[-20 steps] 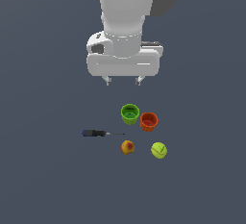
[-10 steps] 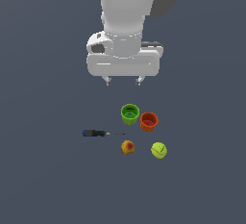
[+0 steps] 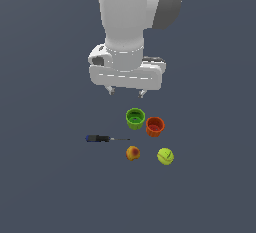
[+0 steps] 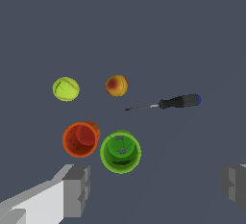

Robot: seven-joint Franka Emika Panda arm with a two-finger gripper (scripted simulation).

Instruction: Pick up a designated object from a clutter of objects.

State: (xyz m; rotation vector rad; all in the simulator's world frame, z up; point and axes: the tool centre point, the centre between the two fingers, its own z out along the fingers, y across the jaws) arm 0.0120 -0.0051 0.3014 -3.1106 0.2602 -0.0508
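dark grey flat ground carries the clutter; the slim dark-handled, grey-shafted screwdriver (image 3: 106, 138) lies apart from the green cup (image 3: 135, 118), likely easing access; the white gripper (image 3: 126, 92) hovers above, jaws wide, empty

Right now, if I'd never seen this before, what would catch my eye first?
The big white arm hanging over everything, its open gripper above the items. Below sit a bright green cup close beside an orange-red cup, two balls nearer the camera, and a slim screwdriver lying alone toward the exterior view's left.
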